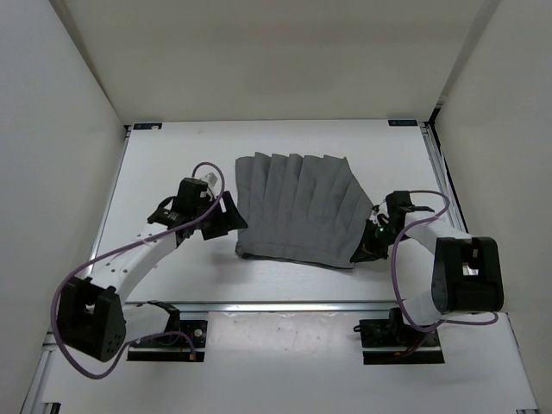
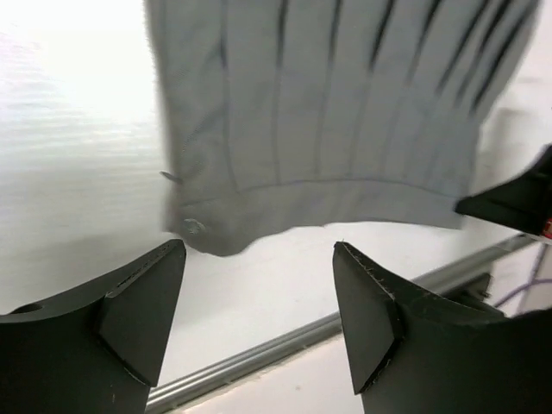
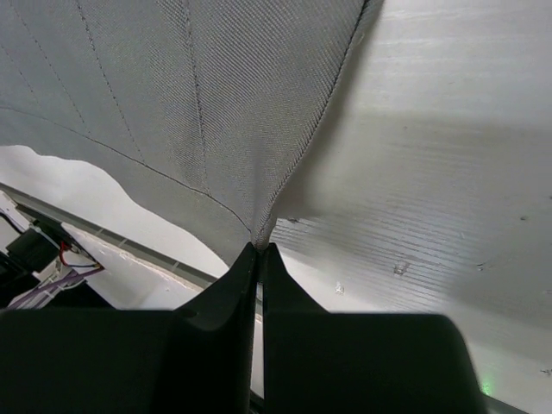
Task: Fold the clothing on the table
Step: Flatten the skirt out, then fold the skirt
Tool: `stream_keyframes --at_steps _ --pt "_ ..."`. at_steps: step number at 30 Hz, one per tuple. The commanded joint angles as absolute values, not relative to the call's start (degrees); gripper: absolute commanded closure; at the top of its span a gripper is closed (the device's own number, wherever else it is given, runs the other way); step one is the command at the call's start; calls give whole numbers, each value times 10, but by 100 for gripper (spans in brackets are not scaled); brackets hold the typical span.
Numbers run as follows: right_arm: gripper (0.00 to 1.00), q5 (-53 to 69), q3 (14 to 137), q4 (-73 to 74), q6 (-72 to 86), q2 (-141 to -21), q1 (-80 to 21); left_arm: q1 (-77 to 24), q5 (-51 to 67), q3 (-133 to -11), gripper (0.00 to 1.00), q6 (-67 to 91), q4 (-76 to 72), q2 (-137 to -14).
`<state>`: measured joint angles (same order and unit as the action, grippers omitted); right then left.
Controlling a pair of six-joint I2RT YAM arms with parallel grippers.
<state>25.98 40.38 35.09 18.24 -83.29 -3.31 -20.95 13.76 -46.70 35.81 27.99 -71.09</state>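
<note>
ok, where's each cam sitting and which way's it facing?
Top external: above and behind the arms, looking down at the table and clothing; arms and bases show.
Left wrist: behind the open left end effector, facing the clothing's banded edge.
Right wrist: behind the shut right end effector, low over the table, pinching the clothing's edge.
Shared: all three see the clothing.

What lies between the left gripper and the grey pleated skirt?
Only bare white table separates the open left gripper from the skirt, as the left wrist view shows.
</note>
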Motion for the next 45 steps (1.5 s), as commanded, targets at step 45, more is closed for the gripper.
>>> stream_keyframes --at_steps 45 --pt "100 259 448 359 173 -850 -8 -242 67 -394 43 352 206 -859"
